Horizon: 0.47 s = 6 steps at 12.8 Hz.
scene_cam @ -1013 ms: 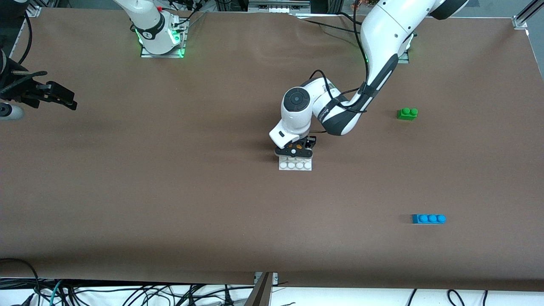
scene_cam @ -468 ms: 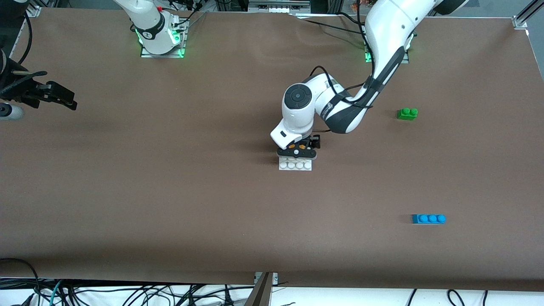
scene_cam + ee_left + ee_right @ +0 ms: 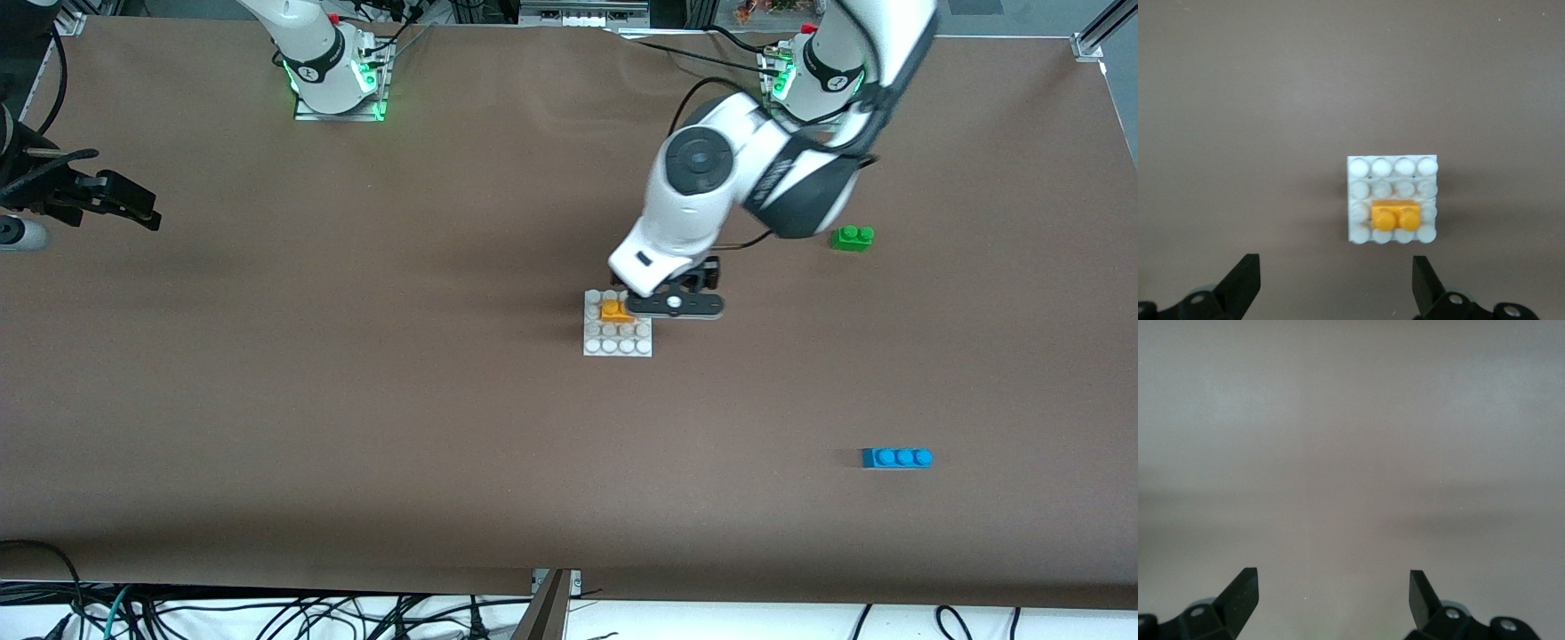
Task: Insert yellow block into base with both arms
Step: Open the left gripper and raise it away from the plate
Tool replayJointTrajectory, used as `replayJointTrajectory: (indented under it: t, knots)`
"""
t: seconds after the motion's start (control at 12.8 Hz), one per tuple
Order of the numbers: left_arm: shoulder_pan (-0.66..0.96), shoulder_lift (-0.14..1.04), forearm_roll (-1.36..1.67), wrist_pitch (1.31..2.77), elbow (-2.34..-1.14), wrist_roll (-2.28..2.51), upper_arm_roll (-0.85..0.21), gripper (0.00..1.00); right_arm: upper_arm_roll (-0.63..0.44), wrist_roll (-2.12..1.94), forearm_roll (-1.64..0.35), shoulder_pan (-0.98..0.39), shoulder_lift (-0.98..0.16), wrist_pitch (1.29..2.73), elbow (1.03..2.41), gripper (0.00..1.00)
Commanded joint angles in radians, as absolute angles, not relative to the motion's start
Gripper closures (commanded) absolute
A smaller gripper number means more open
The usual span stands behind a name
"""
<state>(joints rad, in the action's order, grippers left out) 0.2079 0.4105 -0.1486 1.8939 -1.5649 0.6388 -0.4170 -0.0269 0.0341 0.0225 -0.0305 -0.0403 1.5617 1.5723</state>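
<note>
The brown table [image 3: 356, 400] carries everything. The left arm [image 3: 800, 169] reaches from its base toward the middle, and the left gripper [image 3: 673, 305] hangs empty, jaws spread wide, well above the edge of the base on the side toward the left arm's end. The right arm [image 3: 311, 44] waits; the right gripper [image 3: 116, 206] sits at the right arm's end of the table, jaws also wide apart and holding nothing, with only bare table showing in its wrist view.

The white studded base [image 3: 617, 324] lies near the middle of the table. The yellow block [image 3: 613, 310] sits on it, in the second row of studs from the edge farthest from the front camera, over the two middle studs; the left wrist view shows it square to the grid.

The risks look small but real. The block may be only half pressed, since its seating depth cannot be judged; a light knock would then pop it off. The open fingers are high enough that a sideways swing would clear the base.

The blue three-stud brick [image 3: 896, 457] and the green two-stud brick [image 3: 852, 236] lie well apart toward the left arm's end. Nothing blocks the gripper's way upward.
</note>
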Motion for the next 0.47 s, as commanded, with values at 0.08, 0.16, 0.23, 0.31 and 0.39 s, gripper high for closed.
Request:
replayJointTrajectory:
  t: [0.08,0.16,0.23,0.31,0.39]
  knots:
    - [0.164,0.376,-0.12,1.541,-1.366,0.508,-0.414,0.0,-0.026,0.02,0.023,-0.026,-0.046,1.549,1.552,0.0]
    - [0.134,0.376,-0.12,1.466,-1.311,0.467,-0.416,0.0,-0.025,0.02,0.023,-0.026,-0.046,1.551,1.552,0.0]
    - [0.105,0.376,-0.117,1.421,-1.277,0.427,-0.417,0.0,-0.025,0.02,0.023,-0.026,-0.046,1.551,1.552,0.0]
    - [0.08,0.374,-0.109,1.398,-1.261,0.385,-0.417,0.0,-0.025,0.02,0.023,-0.026,-0.046,1.551,1.552,0.0]
    - [0.066,0.327,-0.1,1.4,-1.267,0.321,-0.384,0.0,-0.025,0.02,0.023,-0.026,-0.046,1.551,1.552,0.0]
